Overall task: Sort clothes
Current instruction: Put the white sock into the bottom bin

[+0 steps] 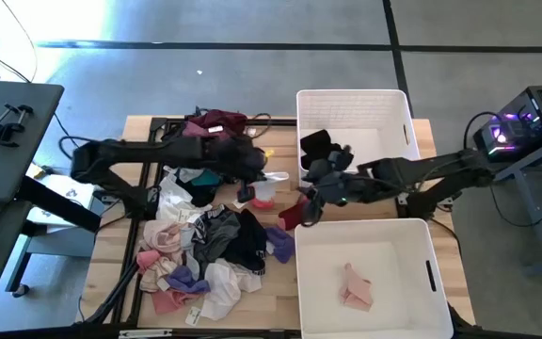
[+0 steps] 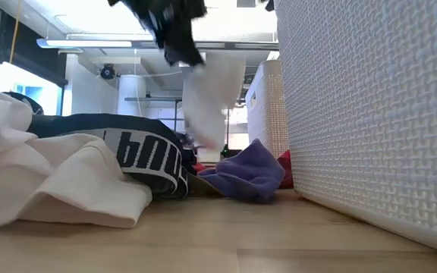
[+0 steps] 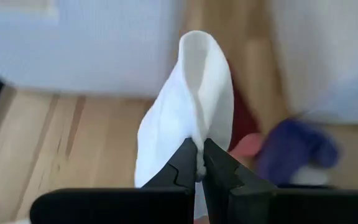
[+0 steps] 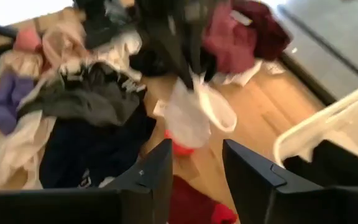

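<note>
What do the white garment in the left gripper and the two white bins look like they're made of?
White garment: soft, matte knit fabric, probably cotton; it drapes and folds from the shut left gripper.
White bins: rigid plastic, judging by straight walls and a moulded woven-texture surface, with a slight sheen.

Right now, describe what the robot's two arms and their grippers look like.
Both arms are dark, near black, built of jointed segments. The left gripper has two slim black fingers tapering to narrow tips. The right gripper has two broad, flat black fingers with angled edges. No markings show on them.
</note>
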`<state>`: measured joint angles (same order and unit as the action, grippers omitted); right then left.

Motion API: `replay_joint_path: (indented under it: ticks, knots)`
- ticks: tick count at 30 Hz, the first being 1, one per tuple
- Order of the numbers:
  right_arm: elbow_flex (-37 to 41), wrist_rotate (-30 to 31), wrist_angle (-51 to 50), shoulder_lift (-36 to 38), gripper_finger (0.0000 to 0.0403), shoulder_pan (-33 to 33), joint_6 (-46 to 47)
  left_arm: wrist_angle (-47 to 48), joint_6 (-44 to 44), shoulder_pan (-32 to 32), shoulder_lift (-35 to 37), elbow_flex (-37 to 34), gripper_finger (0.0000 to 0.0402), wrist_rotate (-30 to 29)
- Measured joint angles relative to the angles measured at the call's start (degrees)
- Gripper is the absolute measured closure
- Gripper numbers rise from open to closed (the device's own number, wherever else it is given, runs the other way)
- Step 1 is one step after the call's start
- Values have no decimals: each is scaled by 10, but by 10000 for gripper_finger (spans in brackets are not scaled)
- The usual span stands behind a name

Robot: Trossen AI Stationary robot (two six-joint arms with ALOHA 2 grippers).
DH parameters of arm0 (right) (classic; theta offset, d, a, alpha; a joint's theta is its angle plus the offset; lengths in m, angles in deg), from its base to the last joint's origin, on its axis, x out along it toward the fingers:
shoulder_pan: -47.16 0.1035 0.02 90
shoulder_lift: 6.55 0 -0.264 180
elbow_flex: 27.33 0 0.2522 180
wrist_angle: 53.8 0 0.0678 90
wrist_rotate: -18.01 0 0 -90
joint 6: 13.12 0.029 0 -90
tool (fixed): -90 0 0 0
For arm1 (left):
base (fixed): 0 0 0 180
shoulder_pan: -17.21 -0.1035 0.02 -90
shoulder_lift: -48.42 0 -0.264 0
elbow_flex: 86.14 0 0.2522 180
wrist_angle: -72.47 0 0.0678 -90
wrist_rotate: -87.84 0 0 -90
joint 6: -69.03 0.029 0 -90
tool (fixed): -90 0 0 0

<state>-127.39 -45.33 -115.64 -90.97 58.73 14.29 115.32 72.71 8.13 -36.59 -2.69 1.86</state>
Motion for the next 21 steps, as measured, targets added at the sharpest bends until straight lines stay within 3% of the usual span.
replay_joint_path:
  ticks: [11,16,21]
  knots:
    - [0,-107,171,-38,175,-76,-213,-39,-18,50,63,0,401,15]
    - [0,-169,177,-69,176,-93,-216,-66,-29,66,63,0,401,14]
    - [-1,-206,183,-87,213,-89,-214,-62,-36,71,63,-2,401,15]
